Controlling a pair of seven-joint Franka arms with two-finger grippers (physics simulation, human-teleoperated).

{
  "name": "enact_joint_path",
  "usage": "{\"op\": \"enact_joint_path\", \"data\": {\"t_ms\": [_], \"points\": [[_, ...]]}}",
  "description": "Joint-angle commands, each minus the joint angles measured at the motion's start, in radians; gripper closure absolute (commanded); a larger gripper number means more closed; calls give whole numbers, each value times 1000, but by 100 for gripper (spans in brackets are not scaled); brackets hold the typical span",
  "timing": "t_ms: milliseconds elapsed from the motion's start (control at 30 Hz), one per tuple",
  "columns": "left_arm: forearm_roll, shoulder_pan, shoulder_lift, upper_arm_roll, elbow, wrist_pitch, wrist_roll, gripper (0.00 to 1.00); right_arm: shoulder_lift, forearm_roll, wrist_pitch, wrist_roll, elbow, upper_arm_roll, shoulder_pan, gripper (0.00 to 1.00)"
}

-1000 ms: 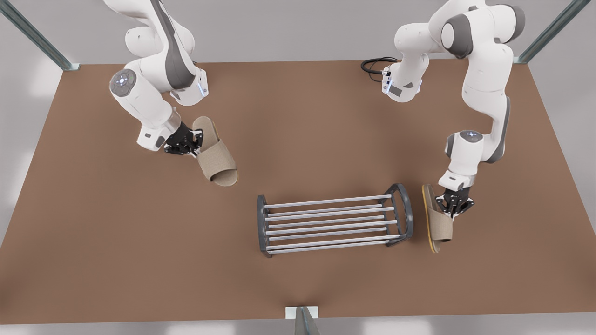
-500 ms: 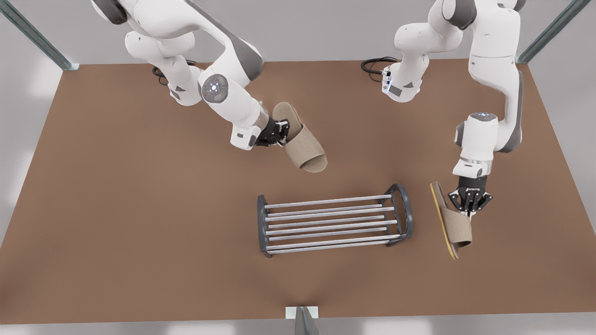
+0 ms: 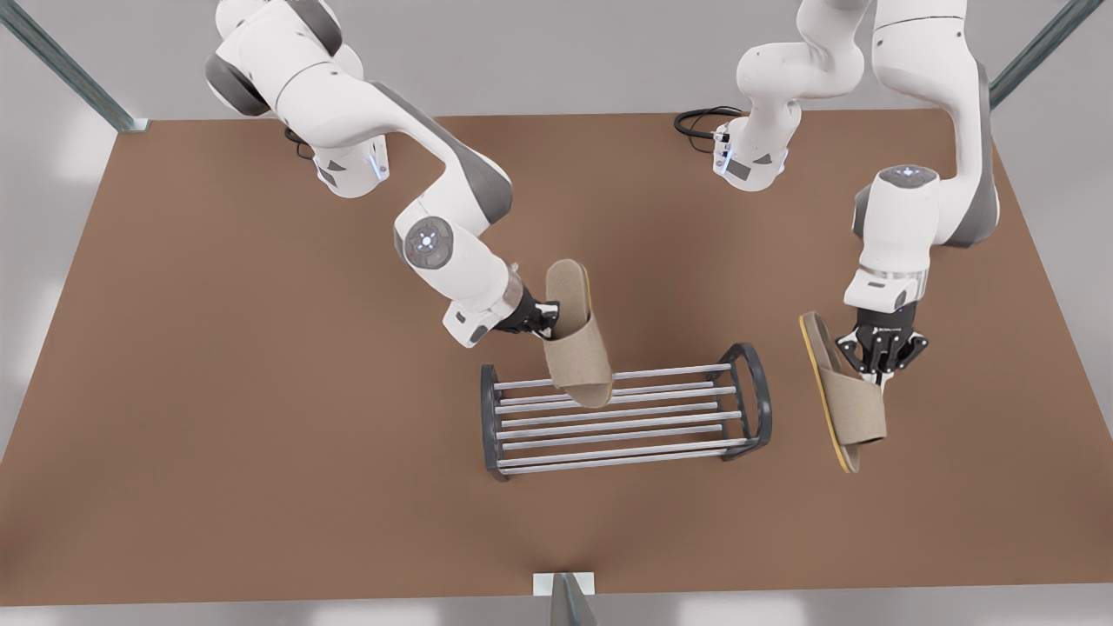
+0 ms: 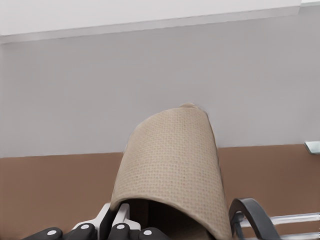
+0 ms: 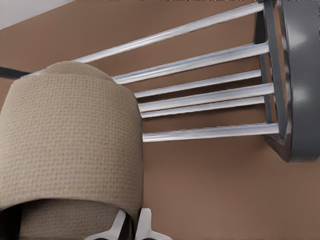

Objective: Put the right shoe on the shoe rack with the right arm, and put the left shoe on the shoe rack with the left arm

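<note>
Brown table (image 3: pixel 217 417), pale grey walls (image 4: pixel 100 90)

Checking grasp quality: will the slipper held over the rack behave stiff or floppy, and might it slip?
Probably fairly stiff: the slipper, pinched at one side by the right hand, juts out over the shoe rack without sagging. Likely light, since that edge pinch carries it. Its woven upper suggests decent grip. The left hand holds the other.

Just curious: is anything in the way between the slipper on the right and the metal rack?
Nothing visible does. The left slipper, in the left gripper, hangs beside the rack's hooped end, only bare table between. The right slipper is over the rods' far half.
</note>
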Motion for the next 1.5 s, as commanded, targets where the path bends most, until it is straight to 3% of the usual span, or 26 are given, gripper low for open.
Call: {"op": "enact_joint_path", "data": {"t_ms": [0, 233, 533, 600, 633, 867, 1000, 1100, 1167, 1200, 1267, 1467], "points": [[-2, -10, -6, -18, 21, -176, -88, 77, 12, -36, 18, 320, 13, -26, 0, 79], [-4, -11, -18, -104, 114, -325, -107, 77, 95, -51, 50, 348, 125, -44, 37, 79], [-12, -42, 11, -237, 234, -453, -237, 78, 118, -53, 142, 336, 128, -54, 46, 79], [-12, -86, 28, -237, 306, -544, -260, 78, 116, -54, 141, 337, 136, -60, 48, 18], [-12, -108, 28, -237, 312, -555, -282, 78, 116, -54, 141, 337, 134, -60, 51, 0], [-2, -217, 117, -236, 415, -592, -348, 78, 47, -40, 119, 265, 120, -112, 26, 0], [2, -281, 115, -234, 417, -632, -417, 78, -130, -2, -137, -147, 48, -115, -200, 0], [70, -313, 171, -225, 449, -618, -441, 78, -273, 46, -330, -417, 4, -268, -267, 0], [117, -312, 218, -217, 469, -613, -440, 78, -324, 24, -505, -578, 47, -424, -271, 0], [156, -310, 244, -199, 480, -604, -435, 78, -336, -89, -654, -588, 87, -422, -345, 0], [166, -310, 246, -171, 477, -604, -421, 78, -341, -97, -786, -591, 97, -423, -349, 0], [197, -313, 273, -137, 438, -601, -437, 78, -342, -71, -772, -576, 136, -423, -352, 0]]}}
